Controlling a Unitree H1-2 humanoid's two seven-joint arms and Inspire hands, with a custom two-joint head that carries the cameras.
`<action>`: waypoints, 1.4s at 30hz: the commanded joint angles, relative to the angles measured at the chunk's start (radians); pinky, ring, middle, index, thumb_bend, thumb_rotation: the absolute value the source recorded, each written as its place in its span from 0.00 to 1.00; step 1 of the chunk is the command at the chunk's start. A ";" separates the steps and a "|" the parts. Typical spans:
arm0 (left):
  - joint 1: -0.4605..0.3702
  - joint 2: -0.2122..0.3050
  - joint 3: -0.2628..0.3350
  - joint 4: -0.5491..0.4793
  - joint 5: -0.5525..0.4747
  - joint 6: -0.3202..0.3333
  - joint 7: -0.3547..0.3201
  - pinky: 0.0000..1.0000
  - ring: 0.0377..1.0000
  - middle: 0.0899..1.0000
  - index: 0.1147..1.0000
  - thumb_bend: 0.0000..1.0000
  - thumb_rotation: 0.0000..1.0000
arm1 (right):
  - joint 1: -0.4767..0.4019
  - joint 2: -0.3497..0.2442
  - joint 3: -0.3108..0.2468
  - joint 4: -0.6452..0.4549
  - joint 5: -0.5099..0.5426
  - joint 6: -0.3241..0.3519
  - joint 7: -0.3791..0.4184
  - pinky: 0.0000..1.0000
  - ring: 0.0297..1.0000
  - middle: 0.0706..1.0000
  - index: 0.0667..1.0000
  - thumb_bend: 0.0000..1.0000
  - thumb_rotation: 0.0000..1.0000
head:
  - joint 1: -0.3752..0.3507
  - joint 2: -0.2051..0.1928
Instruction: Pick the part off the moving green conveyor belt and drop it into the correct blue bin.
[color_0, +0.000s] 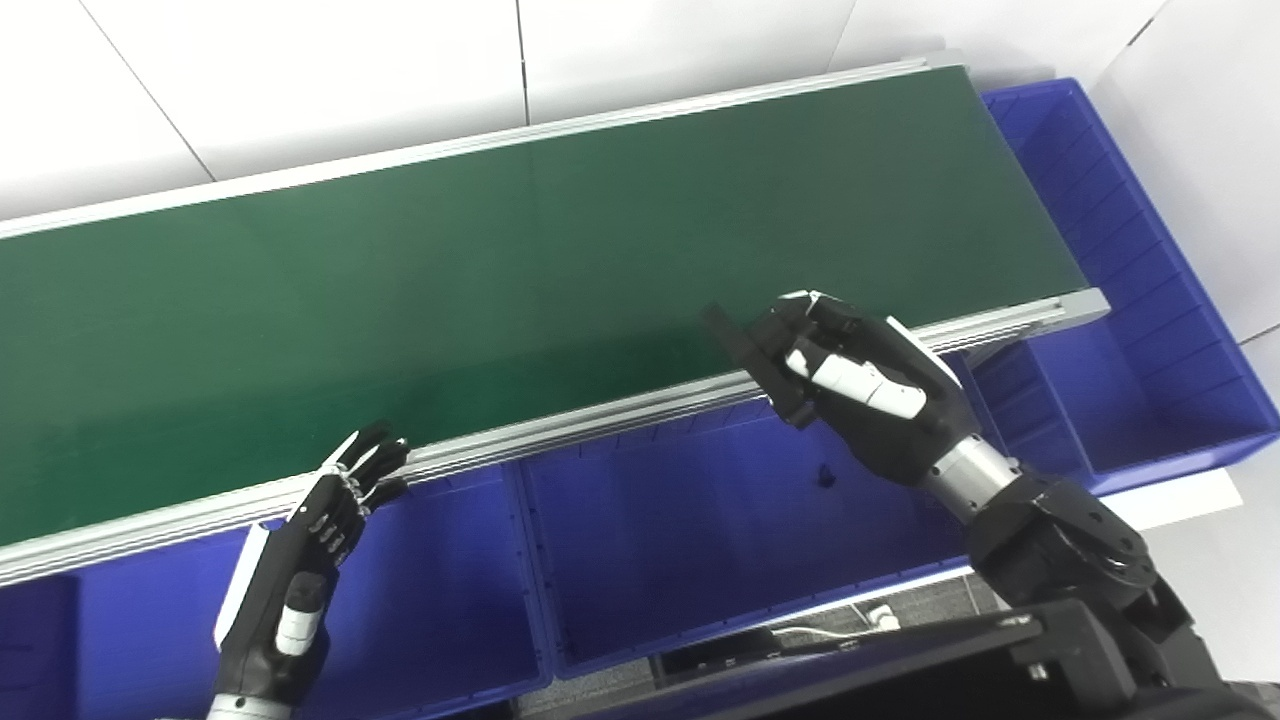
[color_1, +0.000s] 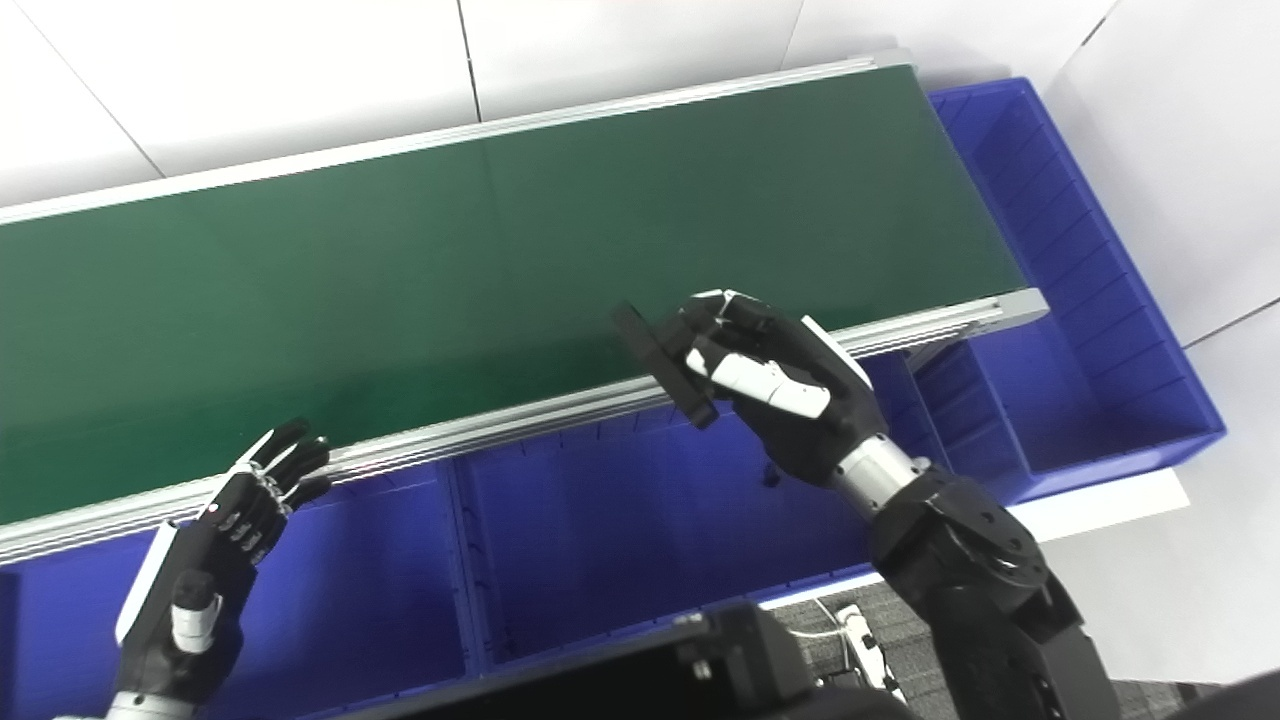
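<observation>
My right hand (color_0: 850, 375) is shut on a flat black part (color_0: 752, 362), holding it over the near rail of the green conveyor belt (color_0: 500, 270), just above the middle blue bin (color_0: 700, 540). The part (color_1: 665, 365) sticks out to the left of the fingers. My left hand (color_0: 310, 540) hovers open over the left blue bin (color_0: 430, 600), fingertips near the belt's aluminium rail, holding nothing. The belt surface carries no other part.
A small dark item (color_0: 826, 476) lies in the middle bin. A long blue bin (color_0: 1150, 300) with dividers runs along the belt's right end. A black robot body part (color_0: 900, 670) fills the bottom edge, with a white cable (color_0: 880, 618) on the floor.
</observation>
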 joint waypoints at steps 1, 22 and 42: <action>0.011 0.007 0.006 -0.044 -0.006 -0.006 -0.010 0.85 0.89 0.85 0.88 1.00 0.97 | 0.009 -0.049 0.028 -0.011 -0.138 -0.090 0.061 0.16 0.20 0.27 0.45 0.51 0.14 | 0.004 0.003; 0.033 -0.003 0.000 -0.085 0.004 0.020 -0.008 0.84 0.89 0.85 0.88 1.00 0.97 | -0.033 -0.152 0.296 -0.008 -1.230 -0.263 0.119 0.38 0.43 0.50 0.57 0.73 0.33 | 0.021 0.014; 0.037 -0.003 -0.004 -0.093 0.010 0.020 -0.010 0.85 0.90 0.86 0.89 1.00 0.98 | -0.017 -0.094 0.253 -0.028 -1.400 -0.252 0.225 0.71 0.77 0.79 0.79 1.00 0.57 | 0.037 0.016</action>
